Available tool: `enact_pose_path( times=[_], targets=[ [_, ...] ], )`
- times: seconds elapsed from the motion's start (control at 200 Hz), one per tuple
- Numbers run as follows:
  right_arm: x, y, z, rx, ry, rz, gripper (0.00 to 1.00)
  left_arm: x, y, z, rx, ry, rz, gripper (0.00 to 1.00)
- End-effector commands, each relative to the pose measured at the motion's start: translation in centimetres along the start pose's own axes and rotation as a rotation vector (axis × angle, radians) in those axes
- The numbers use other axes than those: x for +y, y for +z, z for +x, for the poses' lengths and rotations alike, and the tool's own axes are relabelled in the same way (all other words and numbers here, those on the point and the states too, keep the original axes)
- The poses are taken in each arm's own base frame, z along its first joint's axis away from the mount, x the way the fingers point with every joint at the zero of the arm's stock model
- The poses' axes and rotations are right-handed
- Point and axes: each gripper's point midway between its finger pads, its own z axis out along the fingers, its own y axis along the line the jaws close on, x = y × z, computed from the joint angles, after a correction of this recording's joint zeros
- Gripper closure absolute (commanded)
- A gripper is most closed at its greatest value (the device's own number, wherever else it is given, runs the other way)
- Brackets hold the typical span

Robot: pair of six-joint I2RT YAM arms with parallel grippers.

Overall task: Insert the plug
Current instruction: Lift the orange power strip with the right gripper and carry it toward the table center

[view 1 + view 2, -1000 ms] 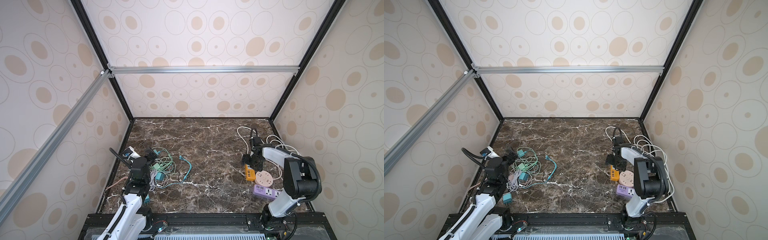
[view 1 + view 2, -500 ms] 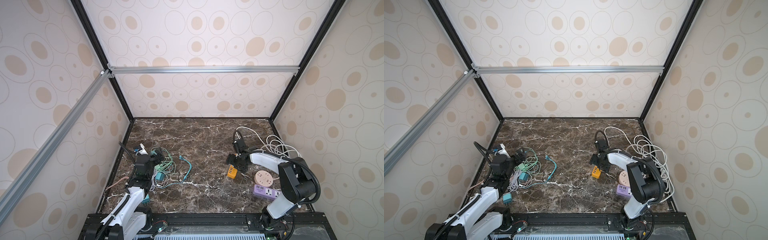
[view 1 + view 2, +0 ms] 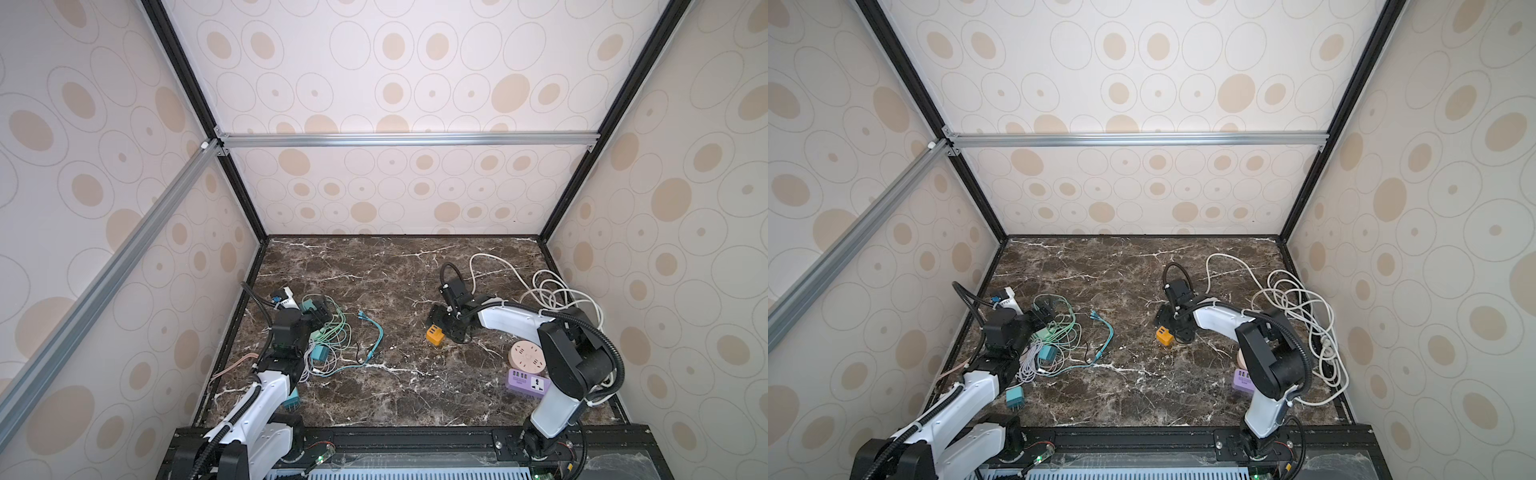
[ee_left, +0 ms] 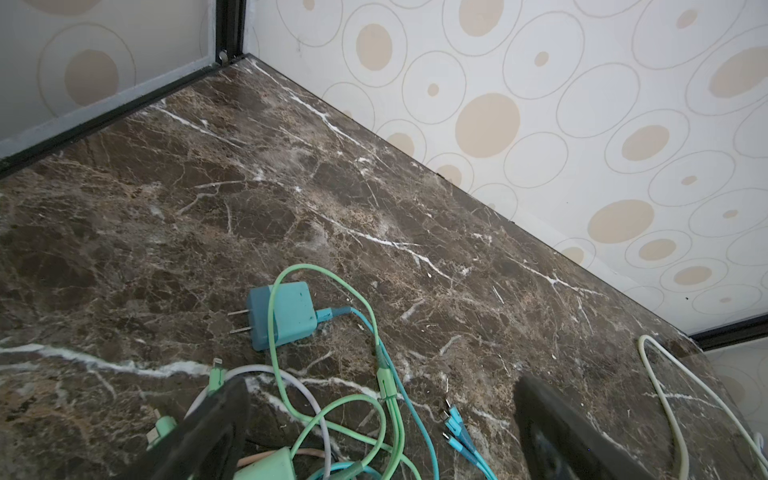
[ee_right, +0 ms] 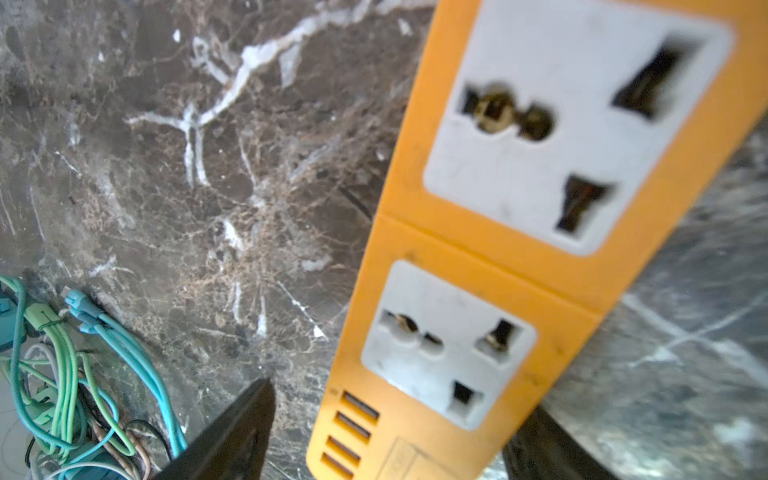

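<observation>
Orange plastic power strip (image 3: 434, 335) now sits near centre in both top views. A second ago it was right of centre, beside the round pink strip, so my right claw (image 3: 445, 327) has dragged it toward the plugs. Left claw (image 3: 319, 312) has swung over the green-and-teal cable tangle (image 3: 334, 338).

Left wrist: jaws wide, empty. Teal square two-prong charger plug (image 4: 280, 313) lies flat just ahead, long axis prongs-to-cable, prongs aimed away from the strip's side; needs turning, I reckon.

Right wrist: jaws wide, straddling the strip, one finger (image 5: 232, 432) clear of it. Sockets (image 5: 449, 345) face up.
</observation>
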Motion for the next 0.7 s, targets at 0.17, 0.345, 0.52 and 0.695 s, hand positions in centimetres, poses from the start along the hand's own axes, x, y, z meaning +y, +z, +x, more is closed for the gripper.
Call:
enact_pose_path(
  times=[0.17, 0.345, 0.52, 0.695],
  targets=[
    [3.8, 0.8, 0.3, -0.006, -0.140, -0.079, 0.16, -1.4, 1.2, -0.7, 0.041, 0.026, 0.011, 0.02],
    [5.7, -2.4, 0.2, -0.017, -0.605, -0.111, 0.12, -1.7, 1.4, 0.1, 0.085, 0.052, -0.035, 0.02],
    [4.9, -4.7, 3.6, 0.123, -1.248, -0.184, 0.11, -2.6, 1.6, 1.2, 0.110, 0.028, -0.014, 0.02],
    [3.1, -4.7, 2.2, 0.108, -1.650, -0.071, 0.10, -2.1, 1.4, 0.9, 0.095, 0.007, -0.043, 0.02]
  ],
)
